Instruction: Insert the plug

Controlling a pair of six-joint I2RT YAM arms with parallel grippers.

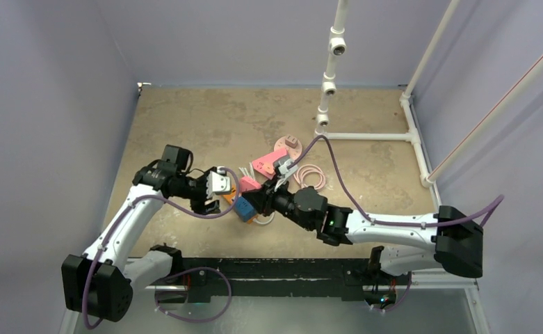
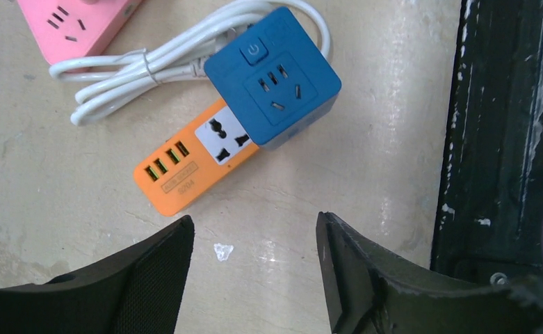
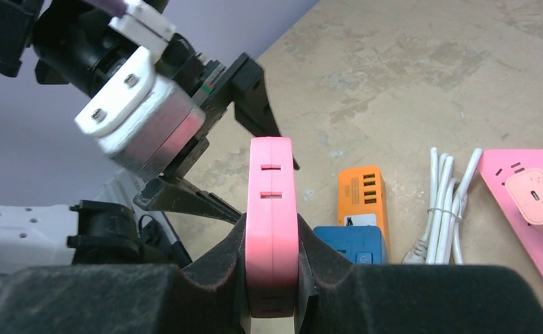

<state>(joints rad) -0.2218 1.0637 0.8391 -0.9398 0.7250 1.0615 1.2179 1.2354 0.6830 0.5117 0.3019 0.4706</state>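
Pink plug [image 3: 271, 160]: clamped edge-on between the foam pads [image 3: 209, 261] of the right gripper [image 3: 272, 226]. The jaws were closed to the plug's own thickness. It stood upright with its narrow side showing, presumably so the pins could be lined up with a socket. The pins themselves were hidden.

Blue socket cube [image 2: 275, 76]: on top of the orange block, just below and beyond the right gripper's fingertips, its three-pin face turned upward. I judged it the likely receiver for the plug, which was not yet inserted and was held clear above it.

Orange USB block [image 2: 174, 174]: lying flat underneath the cube, with its ports facing up.

Left gripper [image 2: 254, 226]: hovering over the table just short of the orange block, jaws wide apart and holding nothing. It faced the right gripper across the cube, probably placed to steady the cube against the push of insertion.

White cable [image 2: 143, 62]: coiled and tied, lying just past the cube.

Pink power strip [image 3: 508, 170]: farther off to the right of the right gripper, with a small pink charger [image 3: 536, 198] seated in it.

White pipe frame [image 1: 331, 69]: well beyond both grippers at the far edge.
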